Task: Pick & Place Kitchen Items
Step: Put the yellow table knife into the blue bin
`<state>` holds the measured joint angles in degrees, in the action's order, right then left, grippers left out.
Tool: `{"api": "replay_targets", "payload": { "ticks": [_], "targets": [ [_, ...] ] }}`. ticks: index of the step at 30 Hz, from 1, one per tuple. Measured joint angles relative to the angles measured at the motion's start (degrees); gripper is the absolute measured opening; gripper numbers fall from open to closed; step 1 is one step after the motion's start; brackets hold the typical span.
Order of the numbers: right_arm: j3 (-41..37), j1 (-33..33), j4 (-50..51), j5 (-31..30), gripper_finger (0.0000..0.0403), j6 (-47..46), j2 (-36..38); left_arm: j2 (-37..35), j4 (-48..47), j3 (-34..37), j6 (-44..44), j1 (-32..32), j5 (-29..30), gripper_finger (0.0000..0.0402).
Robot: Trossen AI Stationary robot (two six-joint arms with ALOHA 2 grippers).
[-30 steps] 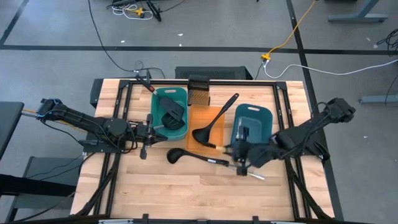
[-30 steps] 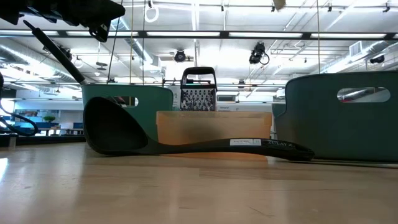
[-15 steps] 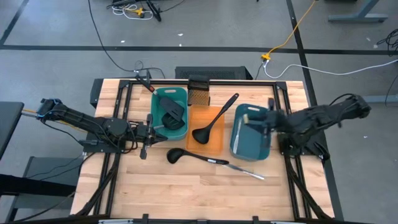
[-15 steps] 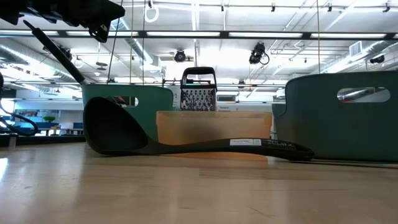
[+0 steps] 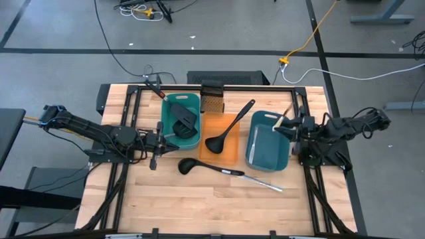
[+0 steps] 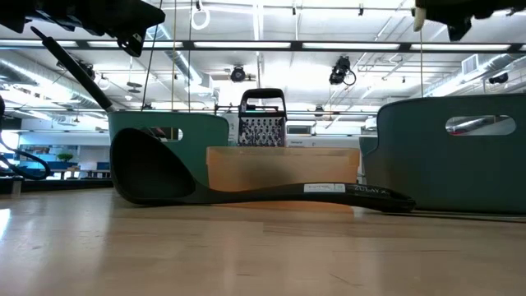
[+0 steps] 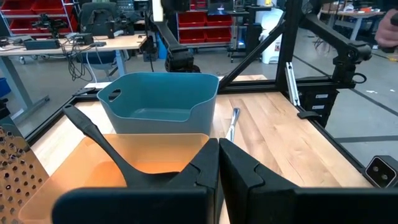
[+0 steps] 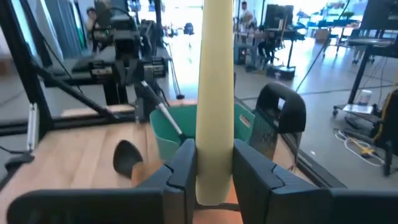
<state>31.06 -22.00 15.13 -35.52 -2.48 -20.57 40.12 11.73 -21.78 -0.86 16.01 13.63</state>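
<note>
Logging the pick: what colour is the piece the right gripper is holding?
Pale yellow: the cutlery piece in the right gripper shows best in the right wrist view.

- The right gripper (image 5: 287,124) hangs over the blue tray's (image 5: 261,154) outer rim, clamped on a pale-yellow cutlery piece (image 5: 281,121).
- The left gripper (image 5: 161,138) sits beside the teal tray (image 5: 190,141), which holds 2 spatulas (image 5: 184,117).
- Between both grippers, 1 ladle (image 5: 228,128) lies across the orange tray (image 5: 229,149); another ladle (image 5: 206,166) rests on the table (image 5: 199,199).

site: workshop/lab | evid: red parts bins (image 7: 37,15), benches, ceiling trusses
</note>
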Motion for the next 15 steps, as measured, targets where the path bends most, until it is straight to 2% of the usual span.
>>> {"api": "replay_targets", "payload": {
  "ticks": [4,7,15],
  "targets": [
    [-4.17,0.0,-4.27,0.09,0.0085,0.17,4.89,0.0,-0.12,0.0,0.0,-0.02,0.0,0.0018],
    [-5.41,-0.02,-3.3,-1.51,0.0085,-0.78,7.73,0.0,-0.18,0.0,0.0,-0.02,0.0,0.0018],
    [0.18,0.05,11.62,-10.04,0.0085,-8.17,6.66,0.0,-2.07,0.0,0.01,-0.02,0.0,0.0018]
  ]
}}
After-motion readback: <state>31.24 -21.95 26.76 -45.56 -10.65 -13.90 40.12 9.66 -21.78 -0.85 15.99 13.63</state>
